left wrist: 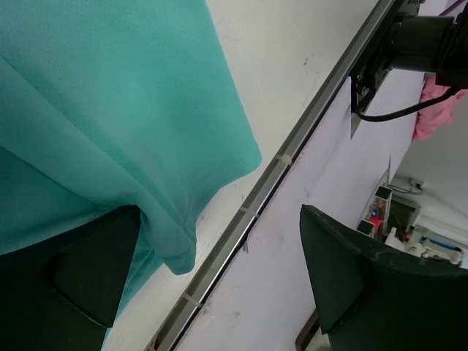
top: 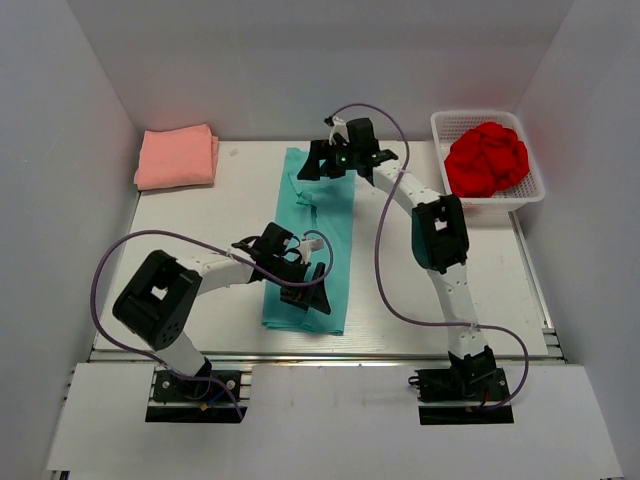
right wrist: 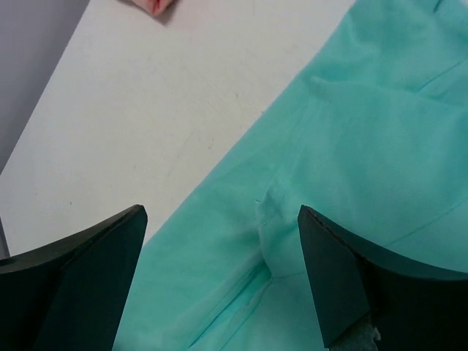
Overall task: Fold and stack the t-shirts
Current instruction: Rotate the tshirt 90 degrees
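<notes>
The teal t-shirt (top: 318,235) lies folded into a long narrow strip running front to back on the middle of the table. My left gripper (top: 306,287) is open at the strip's near end. In the left wrist view its near corner (left wrist: 131,117) lies against my left finger (left wrist: 80,278); the right finger is apart from it. My right gripper (top: 322,163) is open over the strip's far end, with a creased fold of the teal shirt (right wrist: 292,241) below the jaws. The salmon-pink t-shirt (top: 177,157) lies folded at the back left. The red t-shirt (top: 487,158) is bunched up in the basket.
The white mesh basket (top: 535,190) stands at the back right corner. The table's metal front rail (left wrist: 292,146) runs close to the teal strip's near end. White walls enclose the table on three sides. A corner of the pink shirt (right wrist: 153,6) shows in the right wrist view.
</notes>
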